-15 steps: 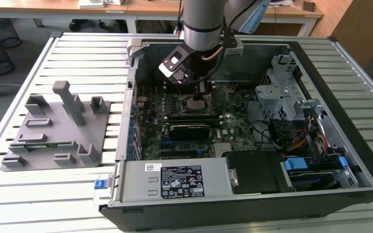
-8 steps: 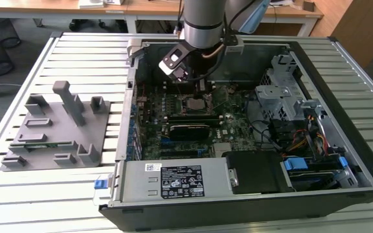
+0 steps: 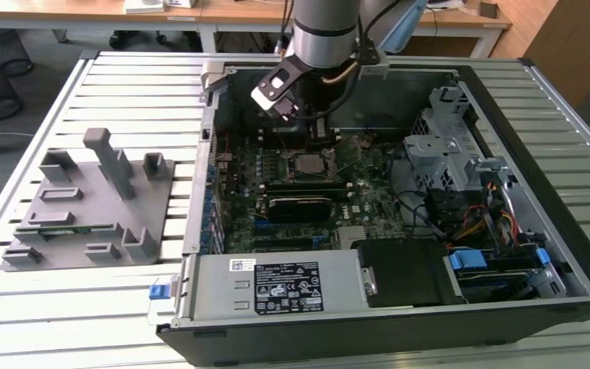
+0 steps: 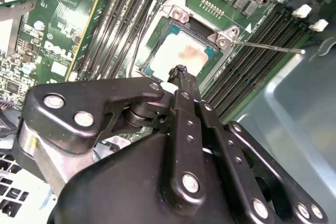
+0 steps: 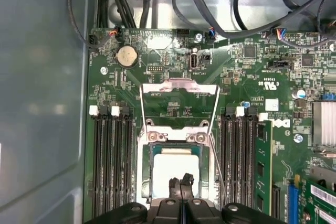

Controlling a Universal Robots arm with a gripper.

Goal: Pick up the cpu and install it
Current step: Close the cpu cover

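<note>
1. The gripper [image 5: 181, 183] hangs inside the open computer case [image 3: 377, 334], over the far part of the motherboard [image 3: 372, 196].
2. Its two fingers are pressed together at the tips, with nothing held between them.
3. The cpu [image 5: 176, 165] lies flat in its socket, silvery top up, directly under the fingertips. I cannot tell whether they touch it.
4. The socket's metal load plate [image 5: 179, 90] is swung open, hinged at the socket edge away from the gripper.
5. A thin latch lever [image 4: 268, 47] sticks out free beside the socket.
6. Black memory slots [image 5: 110, 166] flank the socket on both sides.
7. A grey fixture tray [image 3: 90, 207] sits on the slatted table [image 3: 131, 77] at the exterior view's left, well apart from the gripper and just beside the case.
</note>
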